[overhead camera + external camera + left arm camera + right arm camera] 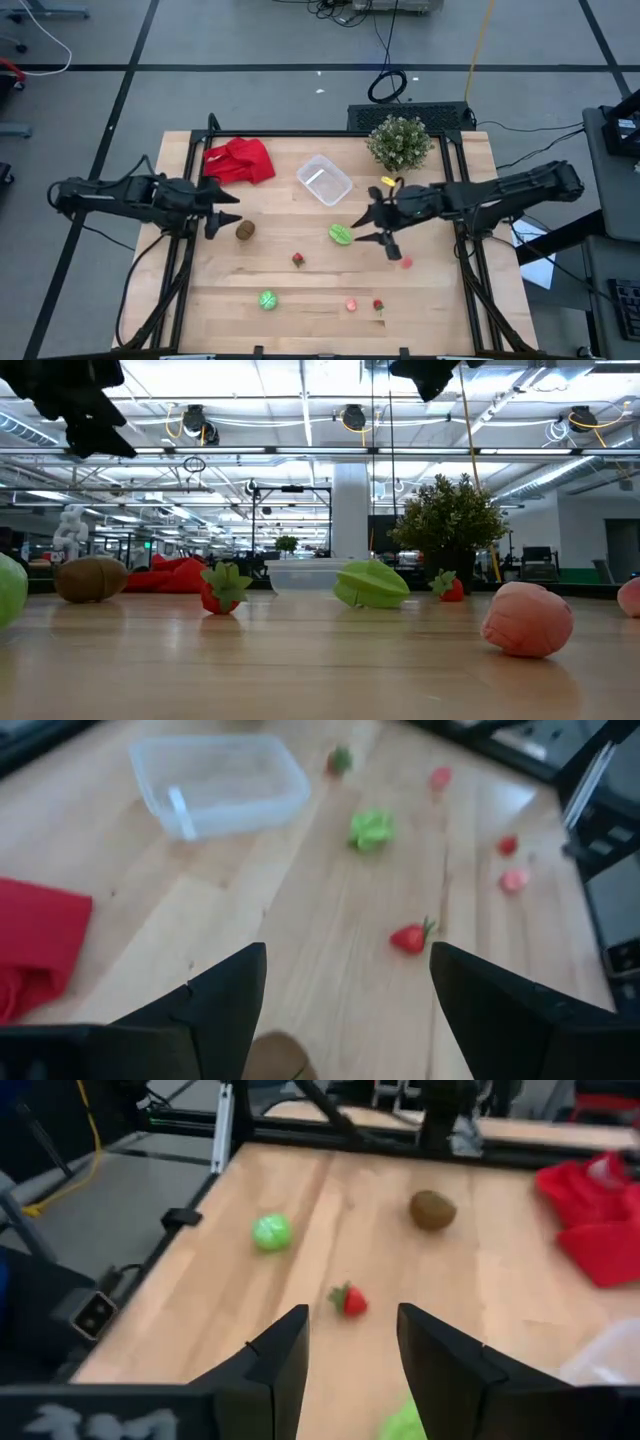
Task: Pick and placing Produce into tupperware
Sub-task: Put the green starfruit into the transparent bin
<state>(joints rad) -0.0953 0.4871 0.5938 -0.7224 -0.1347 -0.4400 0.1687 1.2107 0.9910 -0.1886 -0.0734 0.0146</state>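
With nothing yet in the tupperware [324, 181], this reads as the very opening of the job: both arms are up over the wooden surface [300, 300] and reaching for a first pick. The clear container sits toward the far middle, apparently empty, with the red cloth [240, 161] to its left and the bushy potted plant [400, 143] to its right.

The left gripper [226, 208] hangs at the left side, fingers spread wide, and the brown piece [245, 230] lies just beside its tips. The right gripper [381, 221] hovers right of centre, fingers apart too, with the leafy green piece [342, 234] just to its left.

The rest of the produce is scattered nearer: a round green piece [268, 299] at near left, a strawberry [298, 260] in the middle, a pink piece [407, 263] on the right near the right fingers, and two more small ones along the near edge, a pale pink [351, 305] and a red [378, 306].

Next move, I'd judge: one gripper drops straight down, straddles its closest piece, and closes gently. These bits are tiny and rounded, so centring matters or they'll squirt away.
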